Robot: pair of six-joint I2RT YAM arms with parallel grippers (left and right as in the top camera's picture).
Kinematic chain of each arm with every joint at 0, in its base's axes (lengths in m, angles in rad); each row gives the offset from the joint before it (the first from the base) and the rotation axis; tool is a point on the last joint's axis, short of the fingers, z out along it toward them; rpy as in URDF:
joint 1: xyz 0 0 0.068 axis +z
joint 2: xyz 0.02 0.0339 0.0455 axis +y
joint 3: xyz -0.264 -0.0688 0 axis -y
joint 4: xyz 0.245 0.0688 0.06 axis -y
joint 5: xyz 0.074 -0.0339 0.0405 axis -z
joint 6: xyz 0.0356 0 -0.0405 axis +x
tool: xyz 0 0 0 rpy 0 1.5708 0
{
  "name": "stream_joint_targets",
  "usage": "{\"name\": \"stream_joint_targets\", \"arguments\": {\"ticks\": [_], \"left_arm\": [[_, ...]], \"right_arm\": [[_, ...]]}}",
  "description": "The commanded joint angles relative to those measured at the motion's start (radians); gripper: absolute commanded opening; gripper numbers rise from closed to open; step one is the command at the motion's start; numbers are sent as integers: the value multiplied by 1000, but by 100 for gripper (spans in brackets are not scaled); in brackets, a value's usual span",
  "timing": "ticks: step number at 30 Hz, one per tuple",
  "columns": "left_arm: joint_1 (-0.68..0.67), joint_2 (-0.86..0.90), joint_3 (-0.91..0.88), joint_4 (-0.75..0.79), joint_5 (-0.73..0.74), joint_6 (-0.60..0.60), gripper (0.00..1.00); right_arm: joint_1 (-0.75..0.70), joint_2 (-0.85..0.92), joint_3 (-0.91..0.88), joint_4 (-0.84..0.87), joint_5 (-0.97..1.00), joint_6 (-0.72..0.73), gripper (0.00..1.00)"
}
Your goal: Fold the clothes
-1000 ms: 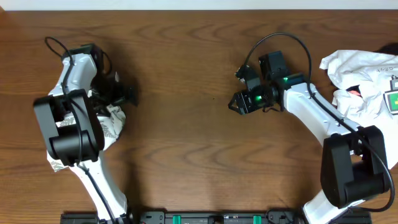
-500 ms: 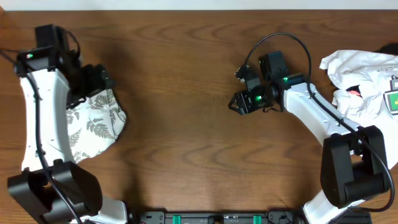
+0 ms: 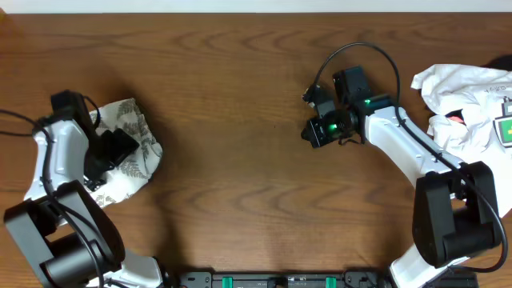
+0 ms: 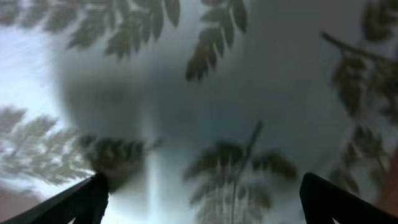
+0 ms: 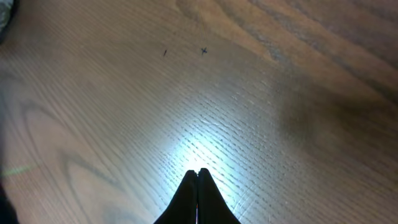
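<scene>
Left gripper (image 4: 202, 202) wide open above fern-print garment (image 3: 140, 136) at left edge of worktop (image 3: 240, 80); right gripper (image 5: 198, 177) closed and empty.

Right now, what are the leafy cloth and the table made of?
The leafy cloth looks like thin, soft fabric, matte white with printed grey-green ferns; it bunches loosely. The table looks like wood or wood-look board: brown, swirly grain, slight sheen where light hits.

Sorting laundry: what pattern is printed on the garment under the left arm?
Grey-green fern leaves on the thin white fabric garment, clearest from left wrist.
</scene>
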Motion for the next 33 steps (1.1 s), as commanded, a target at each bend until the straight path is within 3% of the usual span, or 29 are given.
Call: {"name": "stream_joint_targets", "arguments": {"ticks": [1, 5, 10, 13, 22, 33], "left_arm": [[3, 6, -76, 84, -11, -35, 99], [-2, 11, -164, 199, -7, -7, 83], [-16, 40, -213, 323, -16, 165, 80], [-11, 43, -212, 380, -58, 195, 81], [-8, 43, -211, 592, -136, 340, 95], [-8, 19, -185, 606, -79, 352, 98]], "right_arm": [[1, 6, 0, -5, -1, -18, 1], [1, 6, 0, -4, -1, -18, 1], [3, 6, 0, -4, -2, -18, 1], [3, 6, 0, -6, -9, -18, 2], [3, 6, 0, -23, -8, -17, 2], [3, 6, 0, -22, -7, -18, 8]]}}
